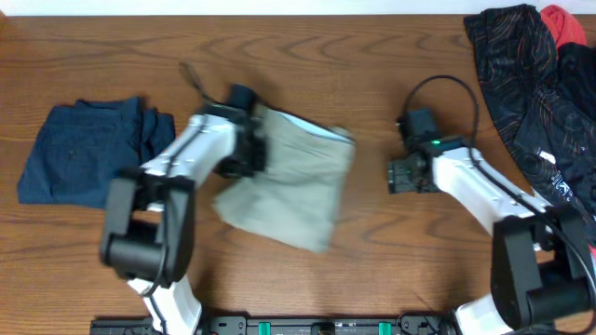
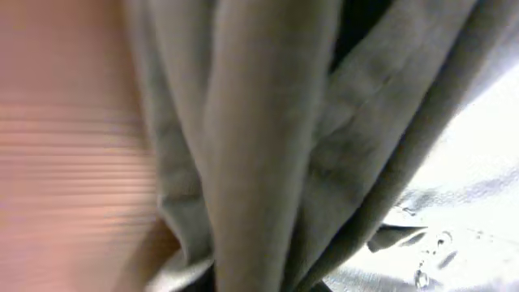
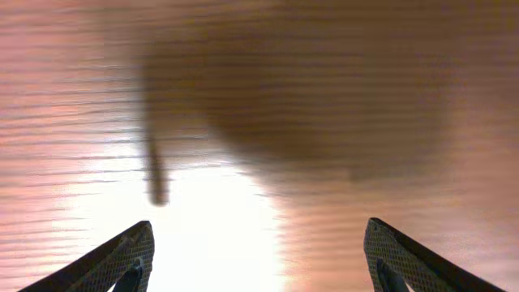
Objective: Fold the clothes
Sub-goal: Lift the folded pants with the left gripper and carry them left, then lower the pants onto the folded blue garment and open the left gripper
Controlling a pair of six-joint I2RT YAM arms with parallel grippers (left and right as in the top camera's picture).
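Observation:
The khaki trousers (image 1: 298, 181) lie bunched and partly folded in the middle of the table. My left gripper (image 1: 250, 149) is at their left edge and is shut on a fold of the khaki cloth (image 2: 268, 146), which fills the left wrist view; a pale inner lining (image 2: 462, 211) shows at the right. My right gripper (image 1: 402, 175) is to the right of the trousers, apart from them. It is open and empty (image 3: 258, 259) above bare wood.
A folded navy denim garment (image 1: 79, 149) lies at the left. A black thin-striped garment (image 1: 526, 84) and a red one (image 1: 566, 23) are heaped at the back right corner. The wooden table (image 1: 372, 56) shows between them.

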